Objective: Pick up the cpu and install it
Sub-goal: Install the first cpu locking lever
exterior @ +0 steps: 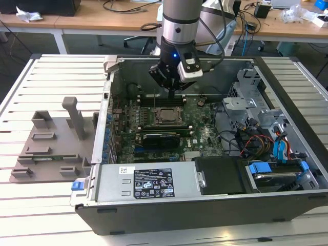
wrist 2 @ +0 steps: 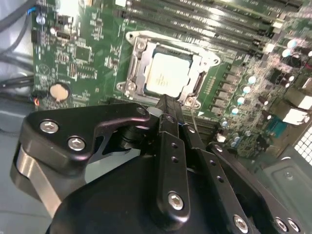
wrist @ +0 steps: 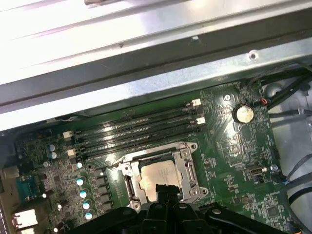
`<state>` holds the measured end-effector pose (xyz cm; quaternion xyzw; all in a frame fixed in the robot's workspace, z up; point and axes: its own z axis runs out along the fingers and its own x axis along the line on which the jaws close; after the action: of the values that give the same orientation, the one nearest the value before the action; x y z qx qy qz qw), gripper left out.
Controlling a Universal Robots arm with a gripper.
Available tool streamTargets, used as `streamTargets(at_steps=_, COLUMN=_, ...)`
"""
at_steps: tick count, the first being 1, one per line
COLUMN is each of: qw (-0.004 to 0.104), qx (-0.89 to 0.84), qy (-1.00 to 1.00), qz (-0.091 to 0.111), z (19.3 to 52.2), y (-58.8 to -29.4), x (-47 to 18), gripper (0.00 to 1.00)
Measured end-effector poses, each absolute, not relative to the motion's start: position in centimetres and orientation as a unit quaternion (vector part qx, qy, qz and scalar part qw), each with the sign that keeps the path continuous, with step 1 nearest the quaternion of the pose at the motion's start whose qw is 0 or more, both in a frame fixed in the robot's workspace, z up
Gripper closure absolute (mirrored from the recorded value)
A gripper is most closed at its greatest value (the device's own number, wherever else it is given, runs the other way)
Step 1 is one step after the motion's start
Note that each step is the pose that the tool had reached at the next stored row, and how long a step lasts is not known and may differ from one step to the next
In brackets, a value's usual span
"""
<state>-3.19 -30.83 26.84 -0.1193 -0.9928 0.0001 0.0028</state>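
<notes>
The cpu (wrist 2: 168, 75) is a small square chip with a pale metal top, lying flat inside the open socket frame (wrist 2: 139, 68) on the green motherboard (wrist 2: 92, 53). In the exterior view the cpu (exterior: 166, 116) is in the middle of the open computer case, and my gripper (exterior: 174, 88) hangs just above and behind it. Both wrist views show the black fingers drawn together into one narrow tip, with nothing between them. That gripper tip (wrist 2: 165, 100) ends at the chip's near edge, seemingly a little above it. In the first wrist view the gripper (wrist: 165, 187) overlaps the edge of the cpu (wrist: 156, 176).
Memory slots (wrist: 136, 129) run beside the socket, next to the case wall (wrist: 146, 83). A black card (exterior: 161, 137) lies in front of the socket. Cables (exterior: 256, 141) and a drive cage (exterior: 246, 97) fill the exterior view's right. A grey fixture (exterior: 56, 146) stands on the slatted table at left.
</notes>
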Motion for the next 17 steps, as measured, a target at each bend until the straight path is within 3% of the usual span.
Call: streamTargets(at_steps=17, qw=0.003, qx=-0.022, qy=-1.0, qz=0.0, z=26.84, y=-30.83, x=-3.19, gripper=0.89)
